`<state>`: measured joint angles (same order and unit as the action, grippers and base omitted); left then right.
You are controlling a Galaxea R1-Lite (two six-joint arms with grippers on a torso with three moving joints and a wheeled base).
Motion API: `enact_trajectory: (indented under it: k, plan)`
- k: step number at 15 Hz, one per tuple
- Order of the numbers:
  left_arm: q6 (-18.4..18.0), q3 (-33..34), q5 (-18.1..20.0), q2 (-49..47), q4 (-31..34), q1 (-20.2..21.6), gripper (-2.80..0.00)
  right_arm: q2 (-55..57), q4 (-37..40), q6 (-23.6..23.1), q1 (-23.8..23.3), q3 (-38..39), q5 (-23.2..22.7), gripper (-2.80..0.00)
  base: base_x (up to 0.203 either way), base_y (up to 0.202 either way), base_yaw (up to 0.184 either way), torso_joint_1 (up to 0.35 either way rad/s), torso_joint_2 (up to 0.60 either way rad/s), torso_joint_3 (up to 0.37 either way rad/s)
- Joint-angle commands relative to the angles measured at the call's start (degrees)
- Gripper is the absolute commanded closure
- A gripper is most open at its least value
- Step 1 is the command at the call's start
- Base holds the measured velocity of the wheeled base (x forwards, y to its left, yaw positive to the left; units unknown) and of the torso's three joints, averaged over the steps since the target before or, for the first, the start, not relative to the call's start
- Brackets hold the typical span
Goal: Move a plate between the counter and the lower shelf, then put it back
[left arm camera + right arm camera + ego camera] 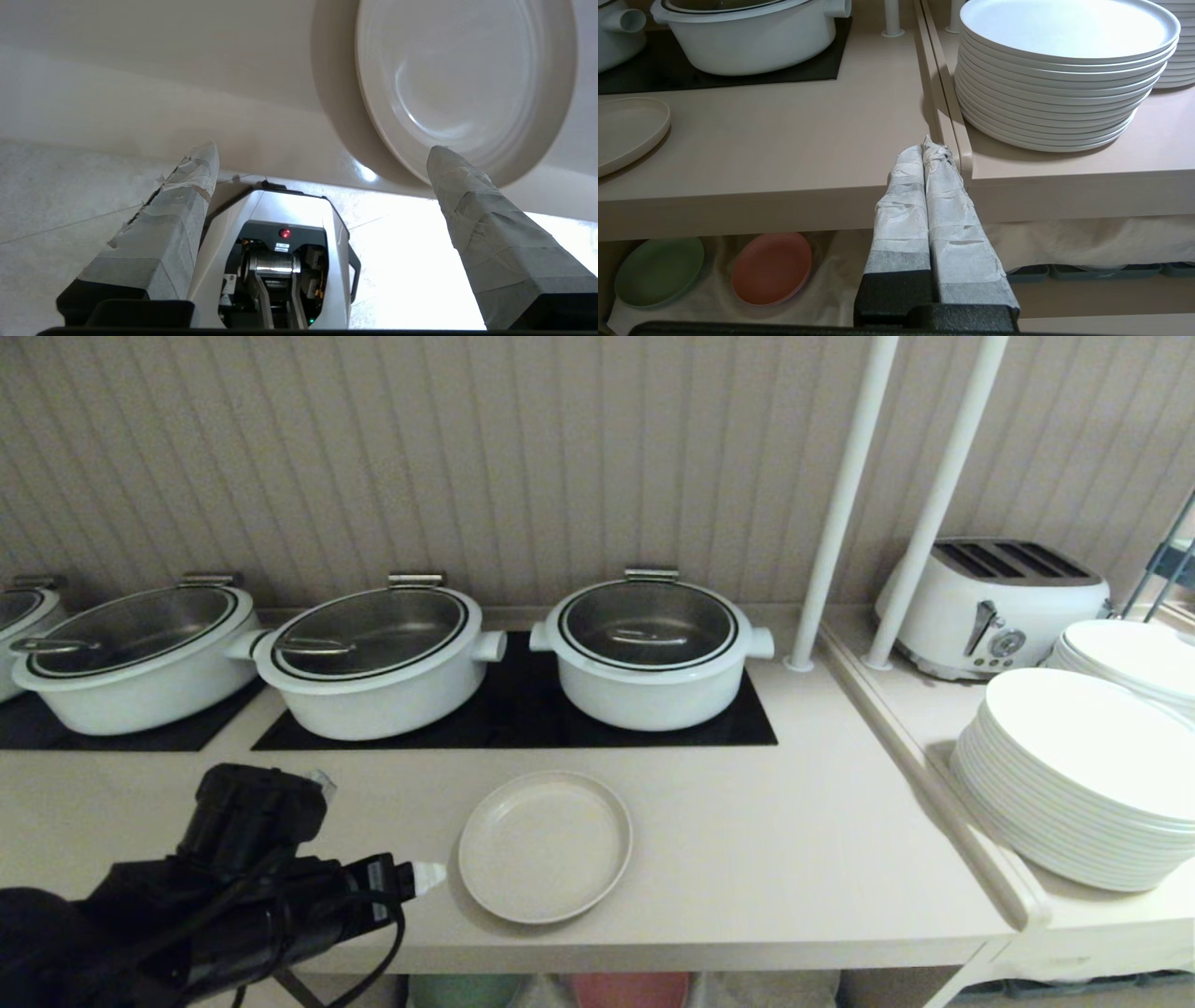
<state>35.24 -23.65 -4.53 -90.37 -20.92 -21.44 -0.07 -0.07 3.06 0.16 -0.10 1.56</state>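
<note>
One plate point(545, 846) on counter point(794, 840), left fingers point(472, 205) spread wide, empty, beside it.

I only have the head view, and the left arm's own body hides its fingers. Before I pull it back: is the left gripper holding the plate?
Observer: No. The left gripper has its fingers wide apart with nothing between them. The plate lies on the counter beyond one fingertip.
Operator: And the right gripper? It isn't in my view.
Observer: The right gripper is empty, fingers pressed together, in front of the counter's front edge.
Operator: What is under the counter?
Observer: A green plate and a pink plate lie side by side on a white cloth.
</note>
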Motion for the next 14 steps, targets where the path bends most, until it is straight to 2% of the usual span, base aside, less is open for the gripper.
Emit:
enact_trajectory:
  k: [1, 7, 12, 13, 14]
  plan:
    - [0.19, 0.44, -0.12, 2.52, -0.08, 0.04, -2.8, 0.07, -0.01, 0.02, 0.02, 0.01, 0.02, 0.0, 0.0, 0.0, 0.0, 0.0, 0.0, 0.0]
    - [0.18, 4.52, -0.04, 6.48, -0.03, 0.0, -2.8, 0.07, -0.01, 0.02, 0.02, 0.01, 0.02, 0.0, 0.0, 0.0, 0.0, 0.0, 0.0, 0.0]
    - [-0.69, 5.12, -0.03, 9.62, 0.09, 0.09, -2.8, 0.07, -0.01, 0.02, 0.02, 0.01, 0.02, 0.0, 0.0, 0.0, 0.0, 0.0, 0.0, 0.0]
    - [-1.19, 5.46, -0.04, 10.46, 0.09, 0.05, 0.0, 0.07, -0.01, 0.02, 0.02, 0.01, 0.02, 0.0, 0.0, 0.0, 0.0, 0.0, 0.0, 0.0]
    - [-1.39, 5.53, -0.04, 11.28, 0.09, 0.05, 0.0, 0.07, -0.01, 0.02, 0.02, 0.01, 0.02, 0.0, 0.0, 0.0, 0.0, 0.0, 0.0, 0.0]
